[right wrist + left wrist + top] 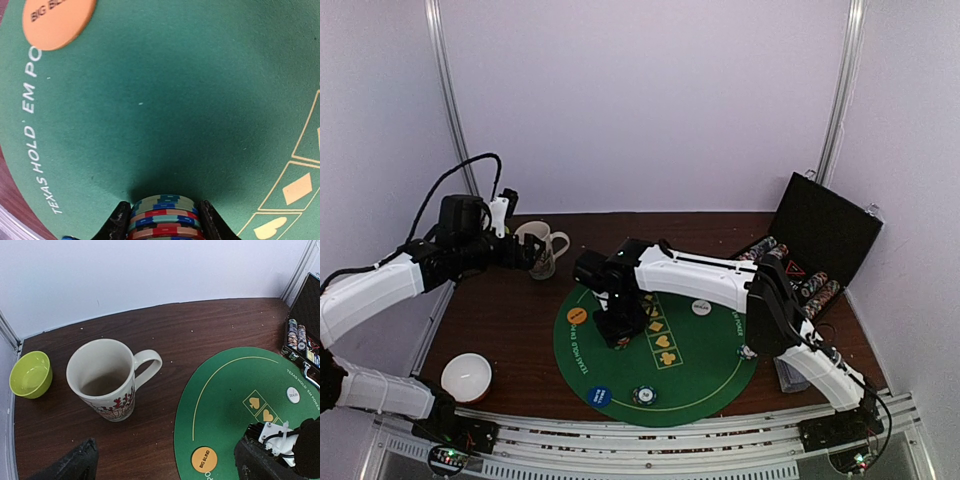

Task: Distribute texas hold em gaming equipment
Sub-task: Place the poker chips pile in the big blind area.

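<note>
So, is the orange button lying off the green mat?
No, the orange button lies on the mat, just inside its edge.

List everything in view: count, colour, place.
mat: one, green, mid-table.
orange disc: one, mat's left.
white disc: one, mat's right.
blue disc: one, mat's near edge.
chip stack: one, striped, beside the blue disc.
held chips: one short stack, striped, at mat's left half.
case: one, black, open, far right, chips inside.
mug: one, white patterned, far left.
green bowl: one, left of mug.
white bowl: one, near left.
left gripper: open, by mug.
right gripper: shut on held chips, above mat.
</note>
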